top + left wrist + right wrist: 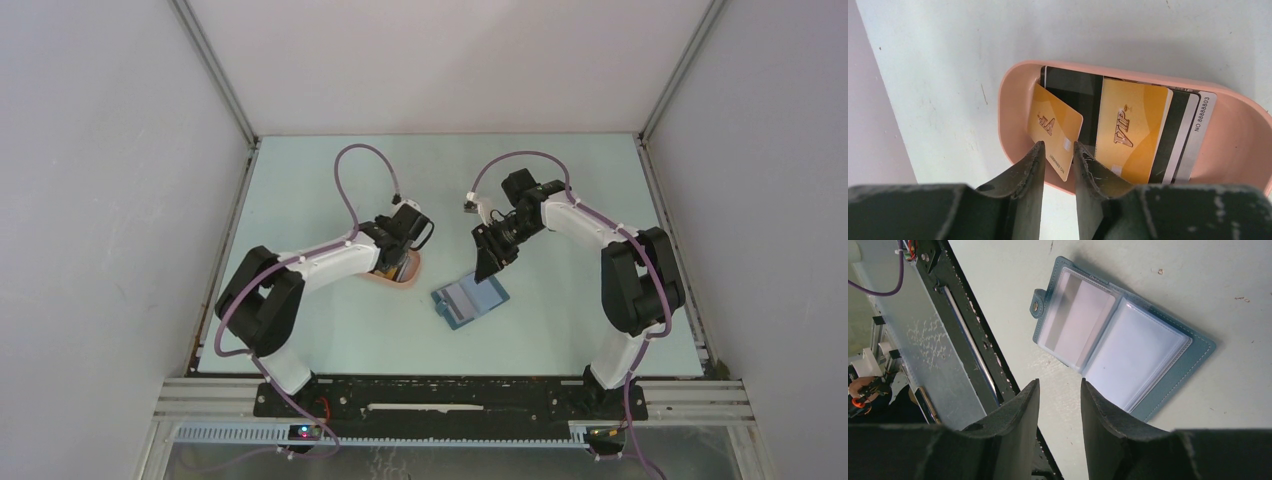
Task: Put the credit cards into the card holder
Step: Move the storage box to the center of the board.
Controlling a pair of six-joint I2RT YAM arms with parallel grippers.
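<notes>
**Operator:** Left hand (399,260) is the one I'm driving. From overhead it sits over the pink tray (405,280), left of centre on the worktop (330,180). The card holder (470,300) lies open to the right, apart from the tray. The right hand (489,268) hovers just above its far edge.

**Supervisor:** Which step is this?

**Operator:** Picking a card out of the tray, I judge. On the left wrist camera the credit cards (1130,125) lie stacked in the tray: a yellow one over a black card (1073,87) and a whitish card (1200,120). A tilted yellow card (1054,127) leans at the tray's left end, its lower edge showing through the narrow gap between my fingers (1030,165).

**Supervisor:** Have you got it?

**Operator:** Not yet. The fingers are still above it, and the pads don't press on it.

**Supervisor:** And the right wrist view?

**Operator:** Fingers apart, nothing between them. The holder lies flat below, its clear sleeves facing up. The left sleeve seems to hold a pale card already.

**Supervisor:** Next?

**Operator:** A firm pinch, a clean lift clear of the rim, then carrying the card across to an empty sleeve.
</notes>
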